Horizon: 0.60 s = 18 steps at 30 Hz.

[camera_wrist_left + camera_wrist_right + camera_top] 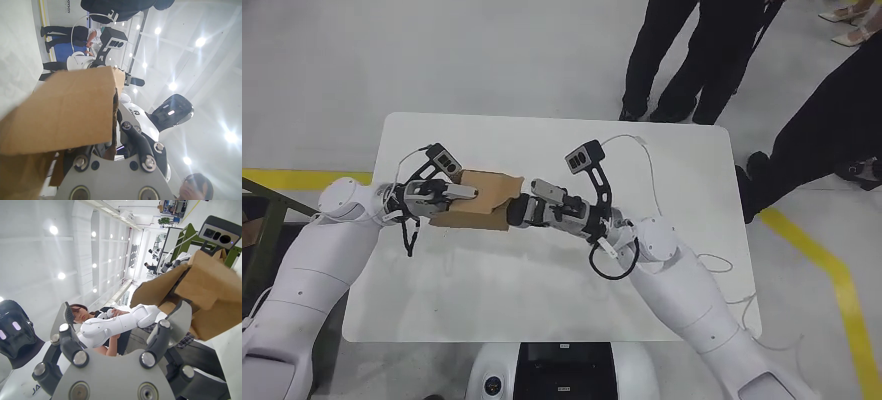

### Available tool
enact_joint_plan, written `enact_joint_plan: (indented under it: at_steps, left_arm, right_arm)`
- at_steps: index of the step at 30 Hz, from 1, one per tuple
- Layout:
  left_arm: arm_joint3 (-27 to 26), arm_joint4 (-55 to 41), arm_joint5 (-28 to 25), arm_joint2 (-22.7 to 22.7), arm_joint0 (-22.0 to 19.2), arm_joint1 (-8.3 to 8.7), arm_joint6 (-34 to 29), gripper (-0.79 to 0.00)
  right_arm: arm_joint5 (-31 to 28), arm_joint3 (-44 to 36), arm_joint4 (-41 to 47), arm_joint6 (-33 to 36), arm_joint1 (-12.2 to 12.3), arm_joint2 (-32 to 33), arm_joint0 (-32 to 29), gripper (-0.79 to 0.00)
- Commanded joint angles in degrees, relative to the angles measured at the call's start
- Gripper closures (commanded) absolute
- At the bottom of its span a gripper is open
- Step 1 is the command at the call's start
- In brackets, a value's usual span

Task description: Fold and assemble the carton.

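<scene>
- Holding the brown carton (485, 192) by one end, the left gripper (452, 193) is closed on a cardboard edge.
- The carton sits between the two grippers, over the left part of the white table (542, 290).
- I cannot tell if the carton's bottom touches the table or hangs just above it.
- The right gripper (522, 212) is at the carton's other end, and its jaws are wide apart.
- In the right wrist view, one finger (179, 315) touches the brown cardboard.
- The other finger (64, 317) stands in free air, well apart from the carton.
- A loose flap (149, 294) sticks out from the carton, just beside the finger that touches it.
- In the left wrist view, a big flat side (62, 109) of the carton is tilted, and a torn-looking edge runs down into the left gripper.
- The carton is not yet a neat box: its sides are bent and the flap hangs open.
- A thin white cable (647, 150) lies on the table, on the far side of the right arm.
</scene>
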Motion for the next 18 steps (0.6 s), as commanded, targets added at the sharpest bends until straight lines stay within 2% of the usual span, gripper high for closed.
enact_joint_plan:
  at_steps: [1,18]
  left_arm:
    - [-0.18,0.22,-0.05,-0.09,0.02,-0.01,0.0,0.0]
    - [-1.01,-0.72,1.22,-0.45,0.6,-0.24,0.0,0.0]
  right_arm:
    - [0.21,0.43,0.8,0.49,-0.14,-0.22,0.19,-0.785]
    - [0.91,2.67,3.9,3.02,-1.18,-1.22,1.29,-0.785]
